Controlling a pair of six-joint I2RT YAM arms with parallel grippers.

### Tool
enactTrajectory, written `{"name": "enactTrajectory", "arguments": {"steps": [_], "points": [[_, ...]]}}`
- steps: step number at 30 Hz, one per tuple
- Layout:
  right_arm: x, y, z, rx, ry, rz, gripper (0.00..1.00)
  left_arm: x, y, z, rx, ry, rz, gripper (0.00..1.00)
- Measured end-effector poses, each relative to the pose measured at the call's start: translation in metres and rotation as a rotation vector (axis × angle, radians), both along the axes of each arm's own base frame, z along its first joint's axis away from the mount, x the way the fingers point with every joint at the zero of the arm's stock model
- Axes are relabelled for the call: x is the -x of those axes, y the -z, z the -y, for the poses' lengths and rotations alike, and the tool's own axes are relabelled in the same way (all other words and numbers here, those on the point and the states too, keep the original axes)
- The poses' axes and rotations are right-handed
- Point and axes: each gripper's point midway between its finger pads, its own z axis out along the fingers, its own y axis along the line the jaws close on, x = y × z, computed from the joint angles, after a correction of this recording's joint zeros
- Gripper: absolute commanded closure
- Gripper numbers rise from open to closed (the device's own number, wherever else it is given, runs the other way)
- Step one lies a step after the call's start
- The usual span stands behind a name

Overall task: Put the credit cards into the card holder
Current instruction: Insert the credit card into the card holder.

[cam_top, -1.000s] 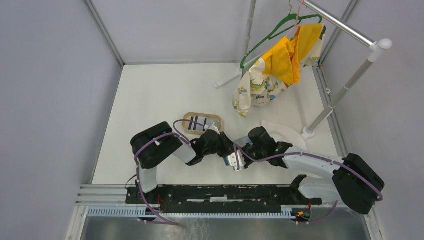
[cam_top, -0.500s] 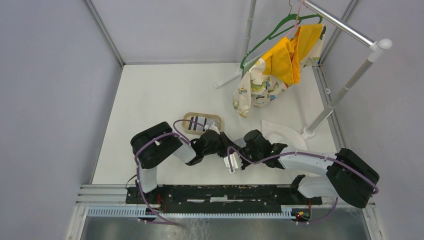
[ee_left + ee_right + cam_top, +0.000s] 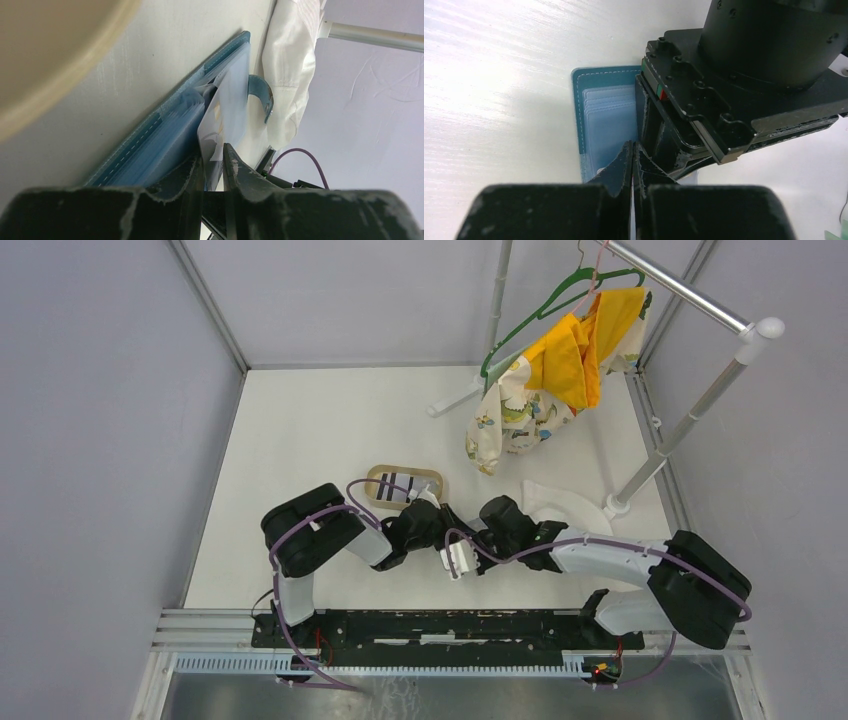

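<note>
The blue card holder [image 3: 165,135] lies open on the table, its clear sleeves showing; it also shows in the right wrist view [image 3: 604,115]. My left gripper [image 3: 214,162] is part open at the holder's inner edge, and in the top view [image 3: 443,530] it sits just below the tan tray. My right gripper [image 3: 633,150] is shut on a thin pale credit card [image 3: 232,105], seen edge-on between its fingers, with the card standing at the holder's sleeves. In the top view the right gripper [image 3: 463,558] nearly touches the left one. A striped card [image 3: 400,487] lies in the tan tray.
The tan oval tray [image 3: 432,478] sits just behind the grippers, its rim in the left wrist view [image 3: 60,75]. A white cloth [image 3: 555,505] lies to the right. A garment rack [image 3: 690,420] with a green hanger and a yellow garment [image 3: 575,355] stands at the back right.
My right arm has shifted a little with the card, close beside the left gripper and the card holder. The left arm has stayed in place.
</note>
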Motion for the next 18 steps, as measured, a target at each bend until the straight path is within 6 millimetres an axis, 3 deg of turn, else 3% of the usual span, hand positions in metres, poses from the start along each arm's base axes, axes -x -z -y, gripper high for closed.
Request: {"name": "enactTrajectory", "arguments": {"steps": [18], "points": [[-0.007,0.005,0.011,0.126,0.062,-0.03,1.0,-0.001,-0.001,0.0,0.001,-0.001,0.001,0.69]]}}
